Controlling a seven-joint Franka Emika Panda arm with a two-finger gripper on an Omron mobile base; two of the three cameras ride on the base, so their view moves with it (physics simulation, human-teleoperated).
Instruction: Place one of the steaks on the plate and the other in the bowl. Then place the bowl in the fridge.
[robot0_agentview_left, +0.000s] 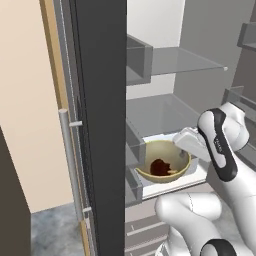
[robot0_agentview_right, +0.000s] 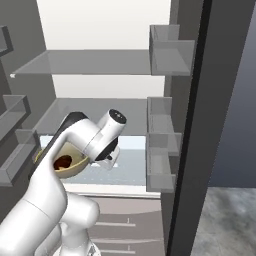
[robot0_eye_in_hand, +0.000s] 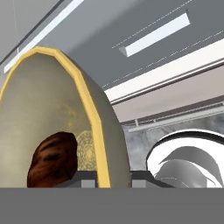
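Observation:
The fridge (robot0_agentview_left: 172, 62) stands open in front of me. The tan-yellow bowl (robot0_agentview_left: 150, 152) is at its white lower shelf (robot0_agentview_left: 200, 175); whether it rests on the shelf or hangs just above it I cannot tell. A dark reddish-brown steak (robot0_agentview_left: 160, 167) lies in the bowl's bottom. My gripper (robot0_agentview_left: 183, 148) is shut on the bowl's right rim. In the hand view the bowl (robot0_eye_in_hand: 48, 113) looms close with the steak (robot0_eye_in_hand: 52, 159) inside, and its yellow rim passes between the fingertips of the gripper (robot0_eye_in_hand: 111, 177). From the right, the bowl (robot0_agentview_right: 70, 170) peeks out behind my arm. The plate is out of view.
The dark fridge door (robot0_agentview_left: 100, 125) stands open at my left, with door bins (robot0_agentview_left: 135, 145) close beside the bowl. The right door (robot0_agentview_right: 192, 150) carries bins (robot0_agentview_right: 161, 165) too. Glass shelves (robot0_agentview_right: 90, 62) span above. Closed drawers (robot0_agentview_right: 120, 220) sit below the white shelf.

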